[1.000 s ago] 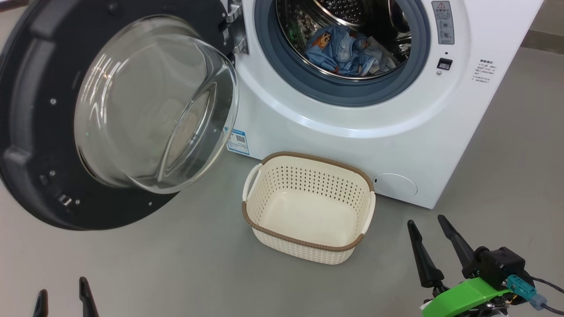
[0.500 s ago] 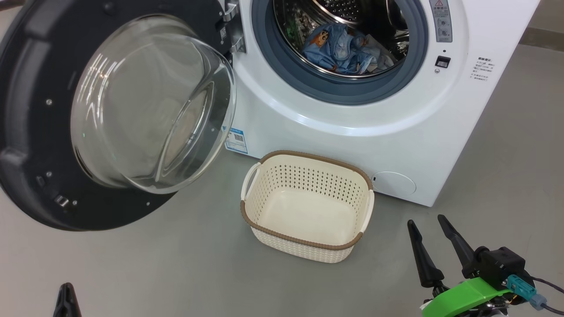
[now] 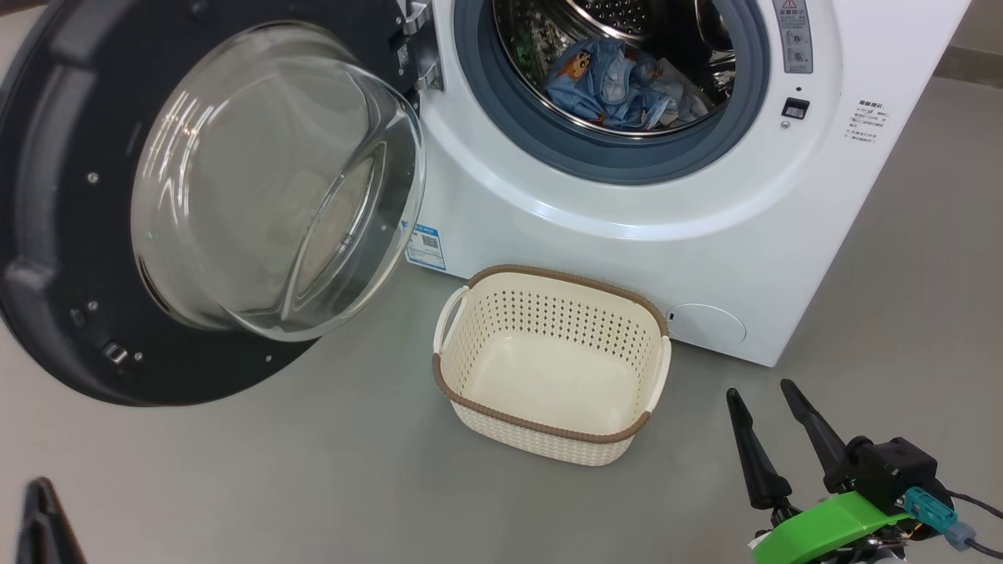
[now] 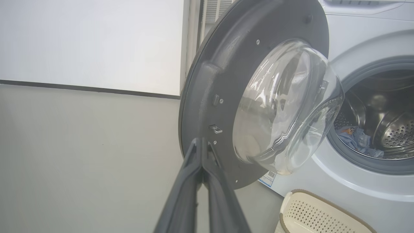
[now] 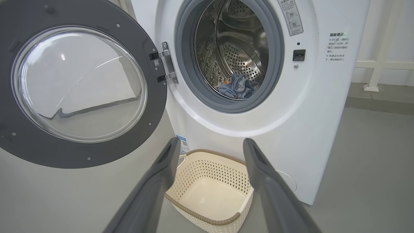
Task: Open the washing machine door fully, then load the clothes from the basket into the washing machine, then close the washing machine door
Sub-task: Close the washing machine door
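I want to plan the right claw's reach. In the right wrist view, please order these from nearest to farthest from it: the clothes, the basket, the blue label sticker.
From the right claw:
1. basket: low, directly ahead.
2. blue label sticker: behind the basket, low on the washing machine front.
3. clothes: higher up, deep inside the machine.
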